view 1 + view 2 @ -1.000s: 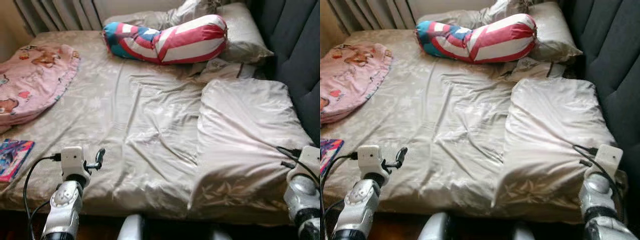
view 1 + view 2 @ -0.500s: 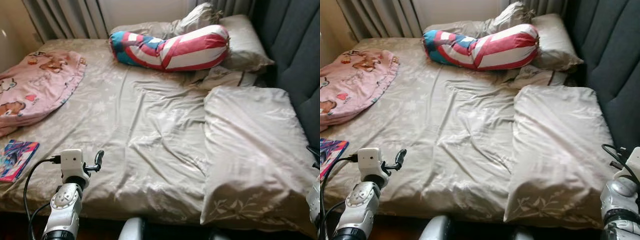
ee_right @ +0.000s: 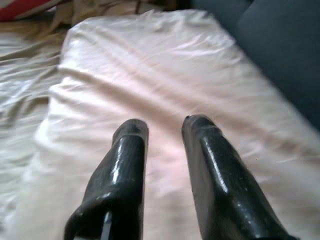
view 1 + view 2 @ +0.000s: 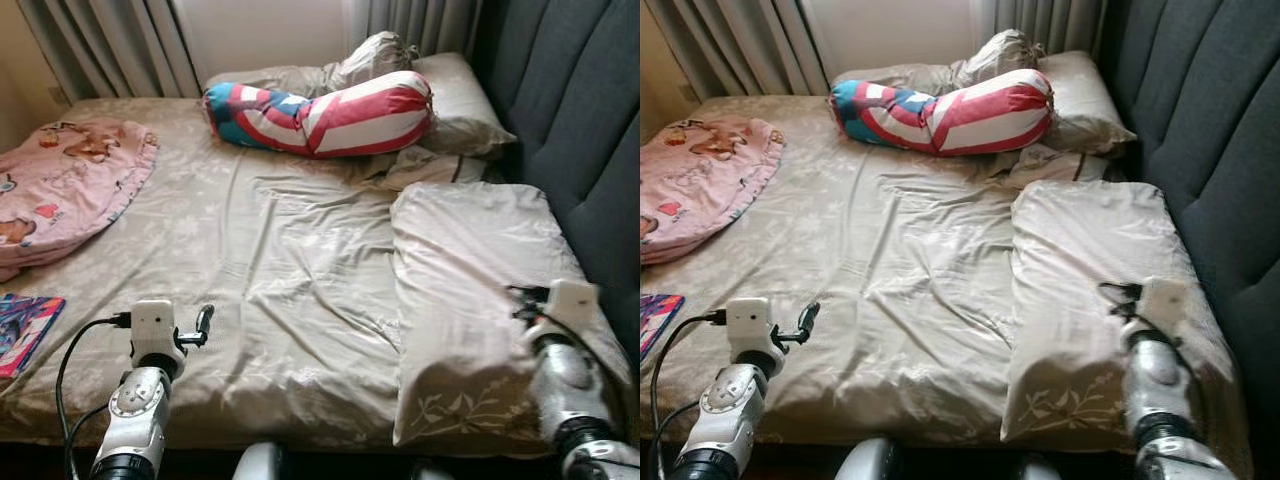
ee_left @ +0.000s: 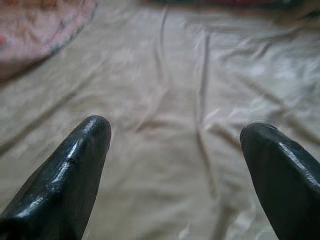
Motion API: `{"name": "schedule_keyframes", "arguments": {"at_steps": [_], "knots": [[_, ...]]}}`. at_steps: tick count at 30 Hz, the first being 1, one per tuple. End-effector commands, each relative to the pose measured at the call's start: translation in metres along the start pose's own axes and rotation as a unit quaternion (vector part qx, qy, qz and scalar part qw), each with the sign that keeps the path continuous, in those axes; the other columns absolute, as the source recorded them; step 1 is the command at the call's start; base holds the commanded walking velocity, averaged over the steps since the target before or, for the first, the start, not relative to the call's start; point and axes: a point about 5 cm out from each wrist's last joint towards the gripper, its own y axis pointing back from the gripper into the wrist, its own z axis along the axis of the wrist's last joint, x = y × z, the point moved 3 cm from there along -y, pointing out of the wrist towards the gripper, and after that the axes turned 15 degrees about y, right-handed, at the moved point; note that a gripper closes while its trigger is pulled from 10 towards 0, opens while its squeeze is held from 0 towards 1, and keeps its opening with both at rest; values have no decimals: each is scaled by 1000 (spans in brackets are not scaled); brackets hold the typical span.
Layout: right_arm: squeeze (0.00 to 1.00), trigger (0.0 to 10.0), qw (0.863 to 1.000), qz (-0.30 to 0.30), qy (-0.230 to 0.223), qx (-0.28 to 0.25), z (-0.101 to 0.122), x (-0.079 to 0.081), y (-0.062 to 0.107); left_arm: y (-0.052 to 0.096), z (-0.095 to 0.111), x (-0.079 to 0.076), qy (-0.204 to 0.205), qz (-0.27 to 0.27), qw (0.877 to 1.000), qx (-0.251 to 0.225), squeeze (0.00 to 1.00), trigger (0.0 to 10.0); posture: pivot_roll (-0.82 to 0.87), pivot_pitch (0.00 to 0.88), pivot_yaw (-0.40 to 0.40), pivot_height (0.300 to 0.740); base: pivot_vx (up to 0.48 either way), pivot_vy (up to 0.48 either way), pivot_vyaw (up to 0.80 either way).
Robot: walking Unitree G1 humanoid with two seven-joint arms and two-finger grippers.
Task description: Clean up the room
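1. Two grippers are up over the bed [image 4: 300, 270]. The left gripper [image 5: 175, 145], lower left of the head view, has its fingers spread wide above the wrinkled beige sheet.
2. The right gripper [image 3: 162, 132], lower right, hovers over the big beige pillow [image 4: 470, 270] with only a narrow gap between its fingers and nothing in them.
3. A striped bolster [image 4: 320, 110] lies top centre, a pink blanket [image 4: 65, 185] upper left, a book [image 4: 25, 330] at the left edge.
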Motion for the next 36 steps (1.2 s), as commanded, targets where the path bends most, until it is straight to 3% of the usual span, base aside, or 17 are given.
{"name": "schedule_keyframes", "arguments": {"at_steps": [1, 4, 7, 11, 17, 18, 23, 27, 33, 36], "knots": [[0, 10000, 999, -3, -2, 48, -24, 3, 7, 0, -7, -1, 4, 3, 1000, 14, 0, 10000, -15, 0, 17, 660, 0, 0, 0], [0, 10000, 994, 49, 9, 97, -54, 29, 21, 0, -20, 3, 23, 22, 998, 45, 0, 10000, -9, 0, 13, 680, 0, 0, 0], [0, 10000, 990, 66, 10, 122, -70, 37, 30, 0, -26, 3, 32, 32, 997, 57, 0, 10000, 2, 0, 8, 700, 0, 0, 0], [0, 10000, 981, 81, -6, 177, -96, 49, 45, 6, -49, 0, 40, 31, 992, 113, 0, 10000, -9, 0, 9, 725, 0, 0, 0], [0, 10000, 979, 79, -14, 189, -101, 45, 48, 11, -60, 7, 50, 52, 987, 145, 0, 10000, -21, 0, 8, 740, 0, 0, 0], [0, 10000, 979, 75, -15, 188, -101, 41, 47, 21, -76, 11, 46, 62, 980, 182, 0, 10000, -22, 0, 2, 740, 0, 0, 0], [0, 10000, 977, 96, -2, 191, -107, 52, 54, 42, -106, 13, 45, 84, 964, 249, 0, 10000, -35, 0, -2, 740, 0, 0, 0], [0, 10000, 964, 128, 32, 230, -131, 65, 74, 57, -125, 11, 15, 79, 954, 289, 0, 10000, -32, 0, -19, 740, 0, 0, 0], [0, 10000, 954, 123, 26, 273, -154, 60, 93, 72, -136, 20, 12, 88, 946, 312, 0, 10000, -11, 0, -26, 740, 0, 0, 0], [0, 10000, 950, 103, 20, 294, -165, 53, 102, 83, -140, 35, -7, 91, 940, 330, 0, 10000, -32, 0, -3, 740, 0, 0, 0]]}}
